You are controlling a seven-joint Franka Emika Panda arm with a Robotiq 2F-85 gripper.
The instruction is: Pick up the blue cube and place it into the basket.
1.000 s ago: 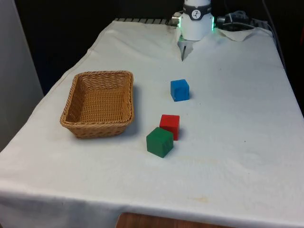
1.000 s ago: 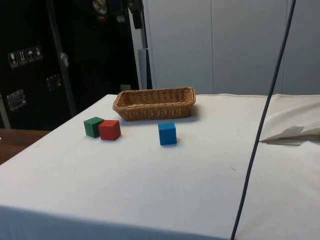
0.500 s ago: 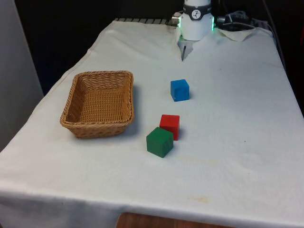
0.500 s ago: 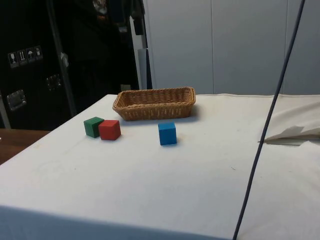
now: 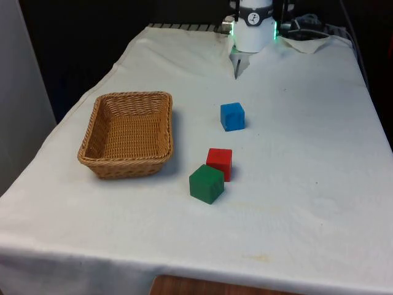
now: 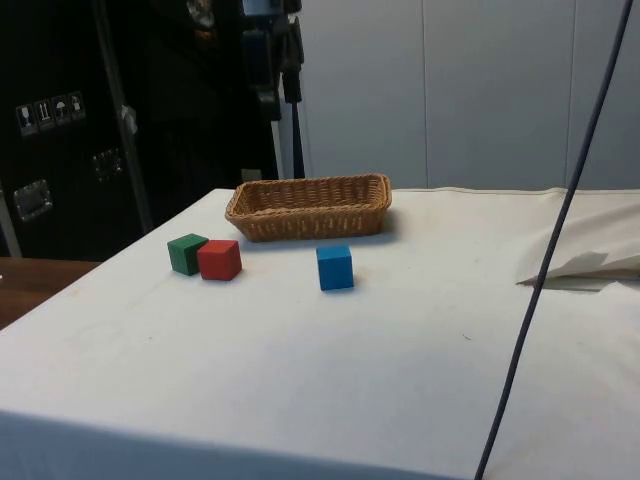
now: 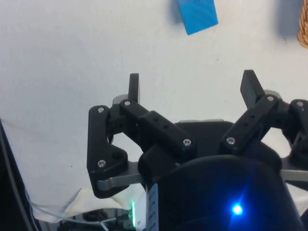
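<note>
Clearly nothing has been grasped: the end effector [image 7: 191, 86] hangs high over the desk [image 5: 307, 172] with its two fingers spread wide and nothing between them, and the blue cube [image 7: 198, 16] shows on the cloth ahead of the fingertips. That cube sits flat near the middle of the desk, a little toward the robot's end, well apart from everything around it, which leaves free space on all its sides for the fingers to come down. The basket [image 5: 128, 133] lies toward the side edge on the front view's left, open side up, its long walls running along that edge, so a cube can be dropped in from above. Nearer the front edge, the red cube [image 5: 220, 162] and the green cube [image 5: 206, 183] stand touching each other; being clear of the blue cube, they should not get in the way of a straight descent.
</note>
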